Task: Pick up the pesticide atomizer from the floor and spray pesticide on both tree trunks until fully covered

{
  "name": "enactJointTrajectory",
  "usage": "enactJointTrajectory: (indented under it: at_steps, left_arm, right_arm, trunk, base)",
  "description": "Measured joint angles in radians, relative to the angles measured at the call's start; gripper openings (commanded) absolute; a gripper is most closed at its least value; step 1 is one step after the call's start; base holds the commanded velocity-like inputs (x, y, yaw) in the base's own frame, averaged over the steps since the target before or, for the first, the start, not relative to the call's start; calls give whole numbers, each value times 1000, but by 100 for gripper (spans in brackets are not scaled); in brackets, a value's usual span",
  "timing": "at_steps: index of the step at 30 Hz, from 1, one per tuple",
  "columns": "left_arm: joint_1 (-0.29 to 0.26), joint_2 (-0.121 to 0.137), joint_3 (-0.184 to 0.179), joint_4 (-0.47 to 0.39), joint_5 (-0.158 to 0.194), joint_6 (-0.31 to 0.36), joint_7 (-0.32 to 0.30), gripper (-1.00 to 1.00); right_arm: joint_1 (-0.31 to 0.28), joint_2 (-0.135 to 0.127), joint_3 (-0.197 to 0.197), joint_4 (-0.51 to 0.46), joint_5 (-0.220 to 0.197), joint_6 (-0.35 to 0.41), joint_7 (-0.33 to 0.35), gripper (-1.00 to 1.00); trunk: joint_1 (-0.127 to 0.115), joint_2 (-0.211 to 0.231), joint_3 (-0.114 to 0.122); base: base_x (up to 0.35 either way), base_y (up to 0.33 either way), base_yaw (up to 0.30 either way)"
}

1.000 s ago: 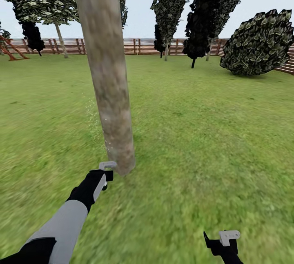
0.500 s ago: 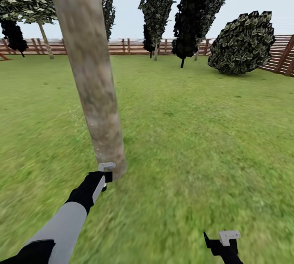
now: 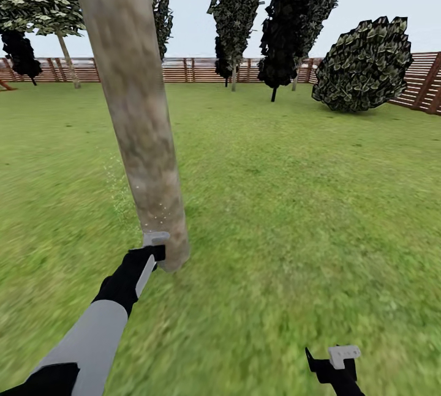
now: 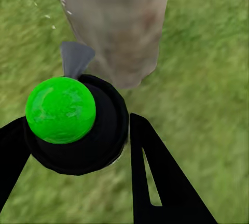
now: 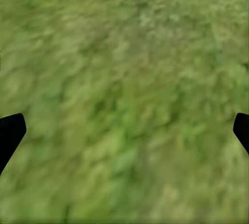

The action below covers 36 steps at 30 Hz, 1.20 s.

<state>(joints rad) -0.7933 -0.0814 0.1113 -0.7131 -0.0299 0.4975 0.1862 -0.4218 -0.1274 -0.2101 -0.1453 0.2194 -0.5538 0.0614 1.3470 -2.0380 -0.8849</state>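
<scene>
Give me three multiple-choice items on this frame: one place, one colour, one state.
1. Where is the left pincer?
A. at the foot of the thick mottled grey-brown tree trunk
B. by the slatted fence
C. under the round bush

2. What colour is the dome on the black round atomizer it holds?
A. blue
B. green
C. white

3. How is the right pincer?
A. shut on a can
B. shut, empty
C. open over green grass

Key: 1A, the head view puts it beside the trunk's base; 2B, the left wrist view shows a bright green dome; 3C, its fingertips sit far apart with grass between.
</scene>
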Motion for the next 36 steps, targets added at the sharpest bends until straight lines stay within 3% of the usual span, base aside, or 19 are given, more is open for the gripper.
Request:
enactJointTrajectory:
  at_steps: [8, 13, 17, 19, 21, 23, 26, 27, 29, 30, 32, 34, 36]
  left_arm:
    - [0, -12, -7, 6, 5, 0, -1, -100]
    - [0, -1, -4, 3, 3, 3, -6, -100]
    - [0, 28, -1, 0, -7, 7, -3, -100]
    - [1, 69, 0, 0, -9, 11, -4, -100]
    - [1, 92, 1, 0, -2, 12, -5, -100]
    - [0, 103, -4, -2, 4, 13, -6, -100]
    - [0, 90, -10, -4, 5, 11, -9, -100]
    - [1, 84, -30, -4, 7, 12, -9, -100]
    - [0, 82, -123, -18, 10, 17, -10, -100]
    - [0, 86, -132, -21, 9, 17, -11, -100]
    - [1, 102, -139, -24, 7, 18, -34, -100]
    - [1, 176, -140, -27, -1, 18, -141, -100]
    - [2, 230, -139, -30, 1, 18, -206, -100]
  right_arm:
    - [0, 0, 0, 1, 1, 0, 0, 100]
    - [0, 0, 0, 1, 1, 0, 0, 100]
    - [0, 0, 0, 1, 2, 0, 0, 100]
    - [0, 0, 0, 1, 2, 0, 0, 100]
    - [0, 0, 0, 1, 2, 0, 0, 100]
    - [0, 0, 0, 1, 2, 0, 0, 100]
    - [0, 0, 0, 1, 1, 0, 0, 100]
    - [0, 0, 0, 1, 1, 0, 1, 100]
    - [0, 0, 0, 1, 2, 0, 3, 100]
    - [0, 1, 0, 1, 2, 0, 3, 100]
    - [0, 1, 0, 1, 2, 0, 3, 100]
    - [0, 2, 0, 1, 2, 1, 3, 100]
    - [0, 2, 0, 1, 2, 0, 3, 100]
  trunk:
    - [0, 0, 0]
    - [0, 0, 0]
    - [0, 0, 0]
    - [0, 0, 0]
    - [0, 0, 0]
    - [0, 0, 0]
    - [0, 0, 0]
    - [0, 0, 0]
    - [0, 0, 0]
    - [0, 0, 0]
    - [0, 0, 0]
    - [0, 0, 0]
    - [0, 0, 0]
  base:
    - [38, 5, 0]
    - [233, 187, 0]
    - [78, 89, 0]
    - [6, 7, 0]
    - [2, 2, 0]
    - [0, 0, 0]
    - [0, 0, 0]
    - [0, 0, 0]
    - [0, 0, 0]
    - [0, 0, 0]
    - [0, 0, 0]
    - [0, 0, 0]
    - [0, 0, 0]
